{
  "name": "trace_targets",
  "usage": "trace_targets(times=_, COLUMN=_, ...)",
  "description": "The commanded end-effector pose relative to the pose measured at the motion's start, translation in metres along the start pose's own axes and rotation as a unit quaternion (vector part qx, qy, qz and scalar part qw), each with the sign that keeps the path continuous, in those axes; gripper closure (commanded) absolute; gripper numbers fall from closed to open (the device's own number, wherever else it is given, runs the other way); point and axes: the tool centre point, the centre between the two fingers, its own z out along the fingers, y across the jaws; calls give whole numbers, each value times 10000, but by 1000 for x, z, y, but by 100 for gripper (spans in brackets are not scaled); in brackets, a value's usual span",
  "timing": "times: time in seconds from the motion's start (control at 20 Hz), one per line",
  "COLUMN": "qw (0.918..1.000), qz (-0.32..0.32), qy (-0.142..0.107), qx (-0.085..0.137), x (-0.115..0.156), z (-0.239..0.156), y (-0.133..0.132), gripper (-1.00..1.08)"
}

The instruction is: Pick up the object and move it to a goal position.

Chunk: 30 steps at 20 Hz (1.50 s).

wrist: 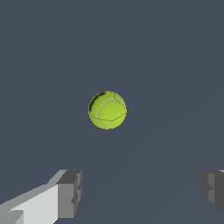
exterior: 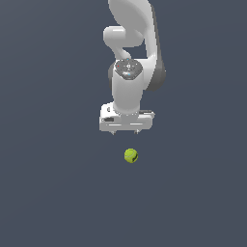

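The object is a small yellow-green ball (exterior: pixel 130 155) with a dark curved mark, lying on the dark grey floor. The white gripper (exterior: pixel 125 132) hangs above it, slightly toward the exterior view's left, with a gap between its fingertips and the ball. Its two short fingers point down and stand wide apart, holding nothing. In the wrist view the ball (wrist: pixel 107 110) sits in the middle of the picture, beyond the two grey fingertips (wrist: pixel 70 192), and nothing lies between them.
The white arm (exterior: pixel 130 58) rises behind the gripper toward the top of the exterior view. The flat dark grey floor (exterior: pixel 58 193) stretches all around the ball.
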Motion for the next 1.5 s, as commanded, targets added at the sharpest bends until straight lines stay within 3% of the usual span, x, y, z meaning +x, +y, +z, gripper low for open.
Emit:
trace_targets(times=0.0, qw=9999, qz=-139, qy=3, qx=0, x=5, z=7, y=-2, gripper=-92)
trace_targets(times=0.7, qw=9920, qz=-1262, qy=77, qx=58, x=45, z=66, y=-24, gripper=-92)
trace_targets(times=1.45, qw=9904, qz=-1378, qy=84, qx=70, x=48, z=99, y=-27, gripper=-92)
